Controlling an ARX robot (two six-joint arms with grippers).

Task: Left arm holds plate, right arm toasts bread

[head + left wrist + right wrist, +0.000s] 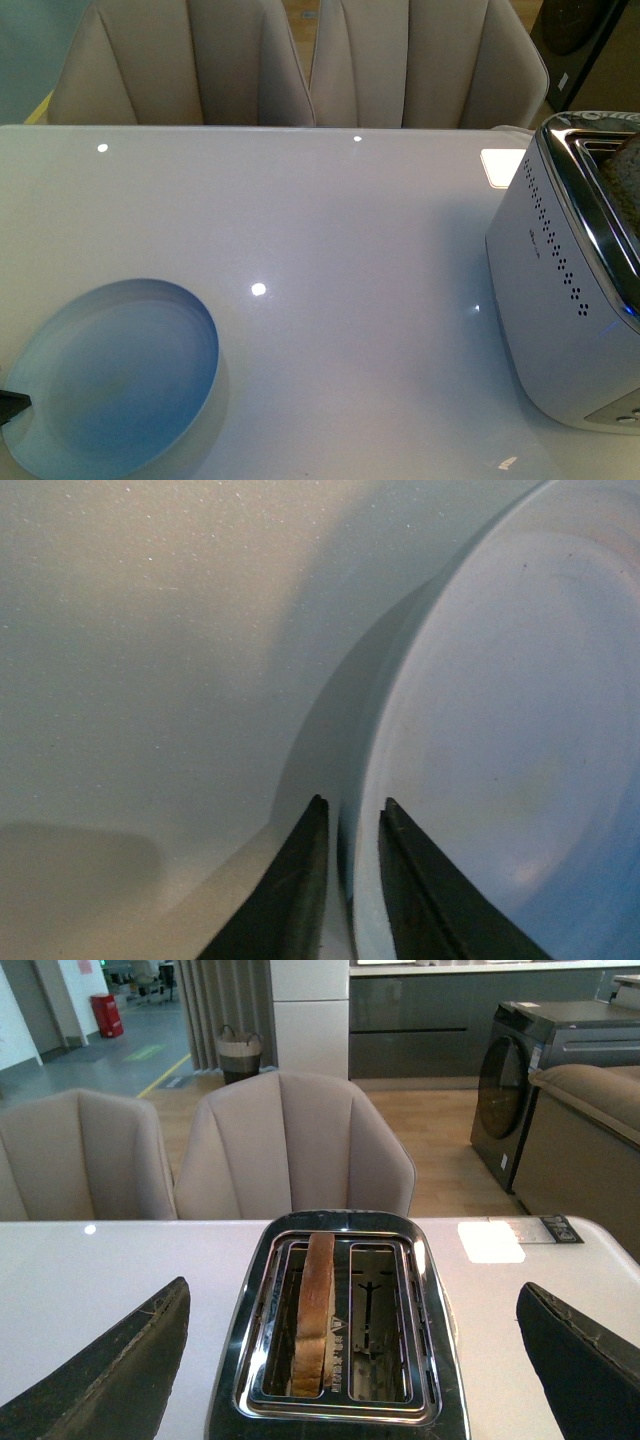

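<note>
Bread (317, 1312) standing upright in one slot of the toaster (340, 1325), right hand (350, 1360) above it with jaws spread wide and empty, plate (115, 375) well apart from the toaster on the white worktop (330, 230), left hand (348, 880) clamped on its rim.

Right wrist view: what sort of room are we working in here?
Probably a home-style kitchen-dining mock-up in a larger hall: a toaster on a white table, padded chairs, a washing machine, and open floor beyond.
</note>
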